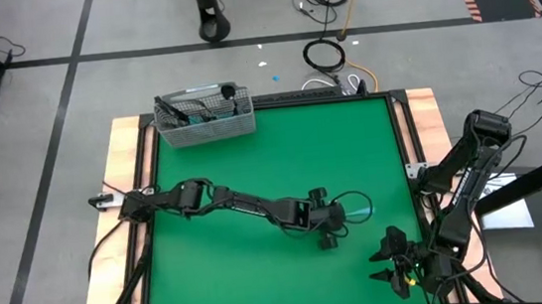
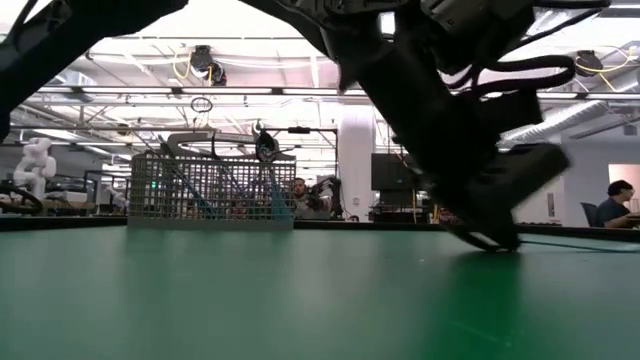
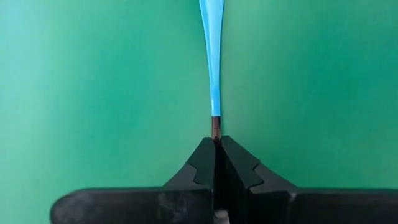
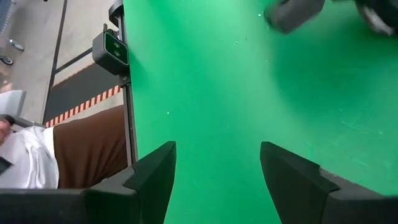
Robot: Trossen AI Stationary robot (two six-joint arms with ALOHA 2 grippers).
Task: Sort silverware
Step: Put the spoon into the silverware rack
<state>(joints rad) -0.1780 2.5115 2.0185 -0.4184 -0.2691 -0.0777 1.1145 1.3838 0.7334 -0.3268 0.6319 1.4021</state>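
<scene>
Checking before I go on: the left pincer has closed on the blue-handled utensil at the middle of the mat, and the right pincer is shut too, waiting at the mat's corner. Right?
Not quite. The right pincer is open, as the right wrist view shows. The left pincer is indeed closed on the blue-handled utensil on the mat.

Your robot: two black jointed arms with looping black cables along the links. Left hand (image 3: 217, 163): matte black fingers (image 3: 202, 165), angular and stepped toward the tips. Right hand (image 4: 217, 180): matte black fingers (image 4: 152, 174), broad wedge-shaped pads; yellow detail near its wrist.
</scene>
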